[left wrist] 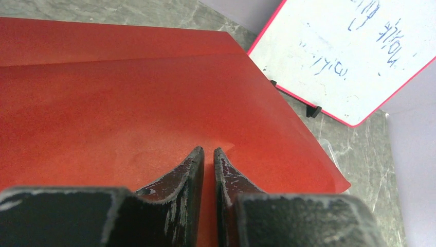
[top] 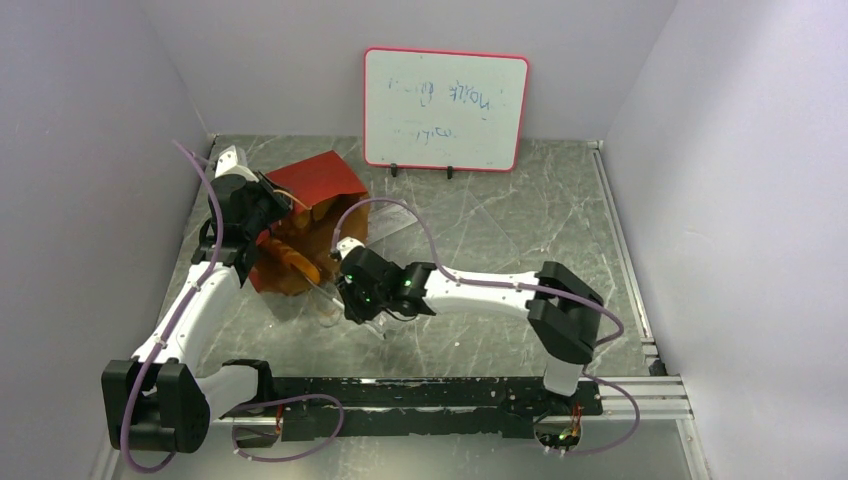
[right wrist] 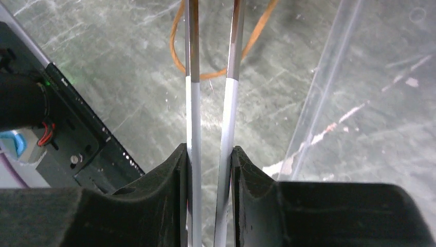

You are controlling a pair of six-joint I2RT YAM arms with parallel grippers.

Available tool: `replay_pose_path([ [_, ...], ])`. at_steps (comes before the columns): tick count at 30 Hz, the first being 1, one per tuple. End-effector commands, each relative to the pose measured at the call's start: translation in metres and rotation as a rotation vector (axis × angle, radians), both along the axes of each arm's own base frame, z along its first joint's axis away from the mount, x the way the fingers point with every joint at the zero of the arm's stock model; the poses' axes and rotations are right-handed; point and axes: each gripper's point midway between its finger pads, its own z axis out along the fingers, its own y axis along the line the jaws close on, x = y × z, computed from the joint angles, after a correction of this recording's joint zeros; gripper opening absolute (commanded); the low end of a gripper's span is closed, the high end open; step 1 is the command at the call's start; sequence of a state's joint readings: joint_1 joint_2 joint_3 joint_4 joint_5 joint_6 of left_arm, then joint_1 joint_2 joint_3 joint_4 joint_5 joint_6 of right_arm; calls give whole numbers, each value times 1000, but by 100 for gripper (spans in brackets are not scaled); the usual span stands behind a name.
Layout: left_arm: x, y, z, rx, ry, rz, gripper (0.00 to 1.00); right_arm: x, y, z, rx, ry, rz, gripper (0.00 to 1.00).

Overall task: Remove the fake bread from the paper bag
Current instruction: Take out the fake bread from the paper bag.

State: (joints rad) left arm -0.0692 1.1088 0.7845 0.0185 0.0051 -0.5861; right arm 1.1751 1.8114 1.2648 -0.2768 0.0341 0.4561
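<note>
The task looks barely begun: no bread lies out on the table [top: 480,250], and one piece sits in the bag's mouth, with more in view behind it. The clear tray [right wrist: 329,82] beside the right arm shows nothing in it as far as the right wrist view reaches.

The paper bag [top: 322,182] lies tipped over at the far left of the table. Its red outside faces up and back, and its brown-lined mouth opens toward the near edge, so its long axis runs roughly far to near.

In that mouth rests the orange baguette [top: 293,258]. Its long axis slants from far-left to near-right, and its near end points toward the right arm. The other bread pieces can be partly seen deeper inside.

The left tool [left wrist: 208,153] is pressed together on a fold of the bag's red paper, holding it. The right tool [right wrist: 208,154] clamps a pair of metal tongs [right wrist: 193,103], whose blades point toward the bag. All the pieces seem left to draw out.
</note>
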Motion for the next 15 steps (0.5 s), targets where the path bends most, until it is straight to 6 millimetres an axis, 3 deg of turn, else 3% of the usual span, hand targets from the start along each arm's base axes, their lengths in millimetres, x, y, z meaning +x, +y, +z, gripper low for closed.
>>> replay_pose_path([
  [1, 4, 5, 13, 26, -33, 27, 8, -5, -3, 38, 90, -46, -14, 0],
  [11, 8, 8, 0, 50, -6, 56, 8, -19, -46, 85, 163, -103, -84, 0],
  [15, 9, 6, -2, 60, 0, 59, 8, -19, -63, 95, 176, -123, -123, 0],
])
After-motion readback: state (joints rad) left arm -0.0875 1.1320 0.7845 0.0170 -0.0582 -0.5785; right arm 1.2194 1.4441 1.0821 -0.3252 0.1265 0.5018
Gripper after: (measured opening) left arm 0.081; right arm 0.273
